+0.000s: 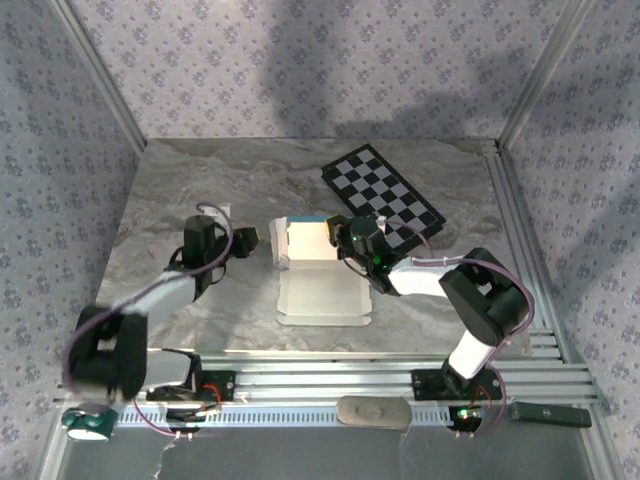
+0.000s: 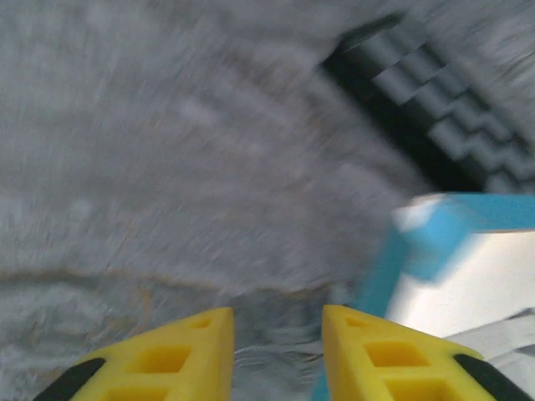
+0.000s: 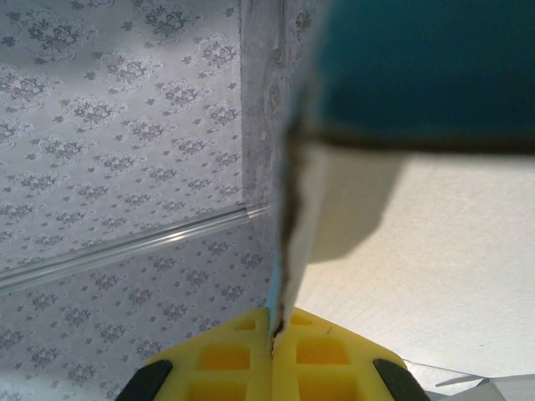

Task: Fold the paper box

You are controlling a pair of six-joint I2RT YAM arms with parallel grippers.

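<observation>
Status: fold roughly part-way, my read. The thin cardboard paper box, white inside and turquoise-blue outside, sits on the grey marbled counter just off the near-left edge of the black-and-white checkerboard. The half nearest the checkerboard has its end wall standing, with a turquoise strip showing along its top. The half away from the checkerboard lies flat, white face up, tabs at its edge not tucked. Right fingers are closed tight on the box side wall that faces the checkerboard; the right wrist view shows the cardboard edge pinched between the yellow pads, wall upright, turquoise on one face and white on the other. Left fingers are on the box side away from the checkerboard, just beside the box corner, partly open, nothing between them; can't tell if they touch the card, since the left wrist view is blurred. Left to do, as I judge it: raise the opposite side wall, seat the tabs, bring the flat panel over and close it into a flat turquoise rectangle. Risk: the pinched wall springs back on release.
</observation>
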